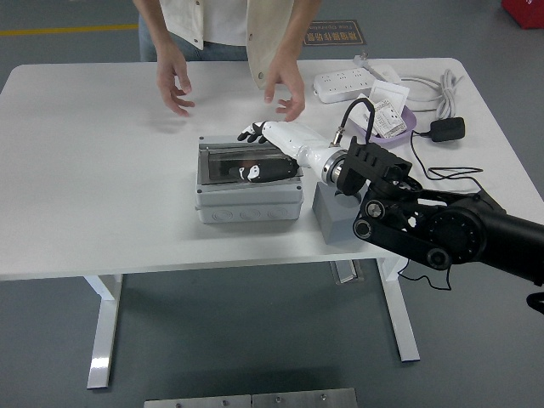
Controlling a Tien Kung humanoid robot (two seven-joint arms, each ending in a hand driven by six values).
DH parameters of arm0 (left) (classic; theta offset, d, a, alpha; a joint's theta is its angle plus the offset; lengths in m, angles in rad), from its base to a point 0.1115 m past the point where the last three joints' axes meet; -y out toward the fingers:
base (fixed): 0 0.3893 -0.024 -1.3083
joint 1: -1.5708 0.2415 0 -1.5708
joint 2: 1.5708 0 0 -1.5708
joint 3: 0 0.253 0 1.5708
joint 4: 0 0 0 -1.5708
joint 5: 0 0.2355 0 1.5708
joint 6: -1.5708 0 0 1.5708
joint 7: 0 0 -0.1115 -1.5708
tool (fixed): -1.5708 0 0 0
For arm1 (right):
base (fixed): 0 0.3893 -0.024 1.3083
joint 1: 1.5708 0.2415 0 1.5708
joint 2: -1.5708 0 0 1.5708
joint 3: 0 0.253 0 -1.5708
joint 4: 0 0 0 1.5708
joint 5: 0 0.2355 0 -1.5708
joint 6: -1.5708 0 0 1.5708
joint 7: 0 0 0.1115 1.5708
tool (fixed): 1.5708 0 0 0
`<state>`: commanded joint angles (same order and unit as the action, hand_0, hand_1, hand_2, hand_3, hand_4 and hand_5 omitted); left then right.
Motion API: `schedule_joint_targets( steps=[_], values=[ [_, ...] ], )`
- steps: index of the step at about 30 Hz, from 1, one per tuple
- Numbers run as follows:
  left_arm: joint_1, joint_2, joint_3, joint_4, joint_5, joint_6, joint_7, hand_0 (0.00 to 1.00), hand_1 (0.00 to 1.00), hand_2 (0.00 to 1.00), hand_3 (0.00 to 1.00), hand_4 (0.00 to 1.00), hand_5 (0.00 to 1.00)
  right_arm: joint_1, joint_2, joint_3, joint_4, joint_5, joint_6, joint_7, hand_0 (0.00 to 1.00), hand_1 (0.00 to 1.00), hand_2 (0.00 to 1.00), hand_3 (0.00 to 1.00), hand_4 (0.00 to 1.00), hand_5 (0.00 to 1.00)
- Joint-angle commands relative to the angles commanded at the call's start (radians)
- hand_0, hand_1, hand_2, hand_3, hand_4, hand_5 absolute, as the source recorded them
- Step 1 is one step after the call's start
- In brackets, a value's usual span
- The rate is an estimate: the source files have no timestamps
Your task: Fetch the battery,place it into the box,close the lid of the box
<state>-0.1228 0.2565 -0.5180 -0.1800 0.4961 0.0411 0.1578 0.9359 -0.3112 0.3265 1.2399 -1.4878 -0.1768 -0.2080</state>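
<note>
grey plastic box (249, 202) sits on the desk (102, 204) under the right hand (270, 150), whose fingers (250, 132) lie loosely spread over its clear lid (223, 161), gripping nothing. battery (270, 171) appears to lie inside, just beneath them; the lid looks light, stiff and slick, so press flat near its edge.

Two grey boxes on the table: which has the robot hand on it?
The larger light-grey box with the clear lid; the right hand rests over that lid. The small darker grey block sits beside it, under the forearm.
</note>
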Motion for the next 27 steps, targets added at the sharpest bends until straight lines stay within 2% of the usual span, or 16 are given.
schedule_joint_targets(
  steps=[3,5,10,14,15,17,18,20,21,23,27],
  values=[
    [0.003,-0.002,-0.005,0.000,0.003,0.000,0.001,0.630,0.776,0.681,0.715,0.676,0.220,-0.063,-0.032,0.079,0.064,-0.059,0.025,-0.009,0.837,0.750,0.774,0.810,0.845,0.684],
    [0.006,-0.003,-0.010,0.000,0.005,0.000,0.001,0.630,0.776,0.681,0.715,0.676,0.220,-0.109,-0.049,0.137,0.108,-0.096,0.021,-0.002,0.837,0.750,0.774,0.810,0.845,0.684],
    [0.015,-0.009,-0.026,0.000,0.018,0.001,0.003,0.630,0.775,0.681,0.715,0.676,0.219,-0.241,-0.069,0.293,0.220,-0.132,-0.057,0.075,0.815,0.728,0.750,0.787,0.849,0.684],
    [0.019,-0.014,-0.036,0.000,0.025,0.001,0.003,0.630,0.775,0.681,0.715,0.676,0.219,-0.343,-0.054,0.415,0.279,-0.061,-0.138,0.161,0.815,0.728,0.750,0.787,0.849,0.684],
    [0.020,-0.014,-0.033,0.000,0.021,0.001,0.001,0.630,0.775,0.682,0.717,0.676,0.217,-0.366,-0.049,0.444,0.284,-0.037,-0.156,0.183,0.753,0.660,0.688,0.697,0.854,0.690],
    [0.019,-0.016,-0.027,0.000,0.012,0.001,-0.002,0.630,0.775,0.682,0.717,0.676,0.217,-0.415,-0.037,0.505,0.285,0.027,-0.184,0.234,0.753,0.660,0.688,0.697,0.854,0.690],
    [0.019,-0.016,-0.025,0.000,0.009,0.002,-0.003,0.630,0.775,0.682,0.717,0.676,0.217,-0.441,-0.033,0.537,0.282,0.069,-0.183,0.263,0.753,0.660,0.688,0.697,0.854,0.690],
    [0.020,-0.016,-0.023,0.000,0.006,0.001,-0.005,0.630,0.775,0.682,0.717,0.676,0.217,-0.488,-0.025,0.590,0.274,0.145,-0.147,0.315,0.753,0.660,0.688,0.697,0.854,0.690],
    [0.021,-0.016,-0.023,0.000,0.004,0.001,-0.005,0.630,0.775,0.683,0.716,0.676,0.218,-0.511,-0.022,0.614,0.273,0.181,-0.126,0.338,0.640,0.597,0.634,0.640,0.860,0.692],
    [0.025,-0.016,-0.026,0.000,0.004,0.001,-0.005,0.630,0.775,0.683,0.716,0.676,0.218,-0.563,-0.016,0.662,0.275,0.256,-0.072,0.381,0.640,0.597,0.634,0.640,0.860,0.692],
    [0.037,-0.014,-0.042,0.000,0.014,0.002,-0.003,0.630,0.775,0.680,0.717,0.676,0.219,-0.664,-0.008,0.744,0.302,0.412,0.033,0.383,0.620,0.590,0.624,0.636,0.859,0.689]
  ],
)
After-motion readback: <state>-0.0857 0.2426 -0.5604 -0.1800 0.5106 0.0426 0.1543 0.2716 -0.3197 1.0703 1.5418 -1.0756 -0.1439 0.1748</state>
